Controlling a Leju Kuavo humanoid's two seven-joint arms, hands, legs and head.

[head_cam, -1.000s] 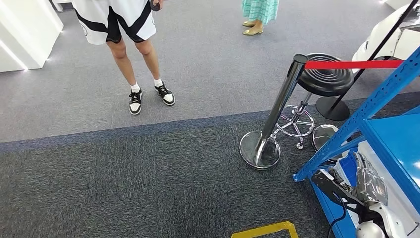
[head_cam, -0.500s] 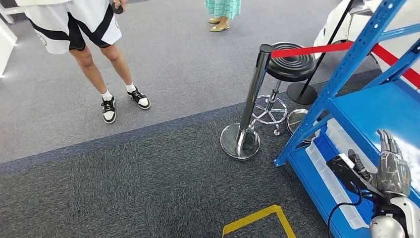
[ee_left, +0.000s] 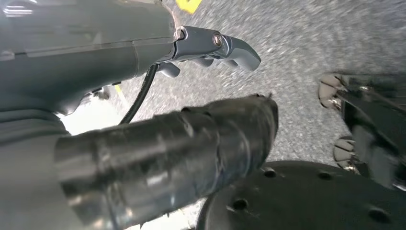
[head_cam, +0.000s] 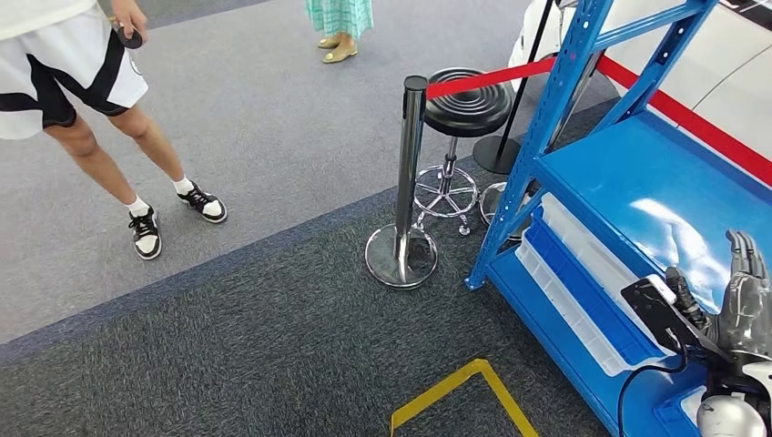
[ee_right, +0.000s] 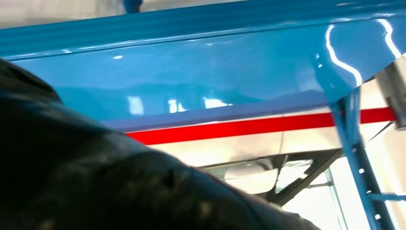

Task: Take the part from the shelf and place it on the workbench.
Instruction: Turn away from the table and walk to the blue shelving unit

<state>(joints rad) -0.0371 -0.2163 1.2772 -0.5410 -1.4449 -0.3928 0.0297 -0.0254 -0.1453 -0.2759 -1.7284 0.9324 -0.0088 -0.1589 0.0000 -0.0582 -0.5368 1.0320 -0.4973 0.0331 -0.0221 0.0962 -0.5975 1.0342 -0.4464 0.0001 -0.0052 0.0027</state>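
The blue metal shelf stands at the right of the head view, its upper board bare and glossy. My right hand is raised in front of that board, fingers stretched up and apart, holding nothing. The right wrist view looks along the same blue board past the dark blur of my right hand. My left hand hangs over the grey carpet, thumb and fingers apart with nothing between them. No part can be made out on the shelf.
Long white bins lie on the shelf's lower level. A chrome stanchion with a red belt and a black stool stand left of the shelf. A person stands at the far left. Yellow tape marks the floor.
The camera has turned right, so the shelf has come further into the picture and the person has slid left. My right hand has risen higher in front of the shelf board.
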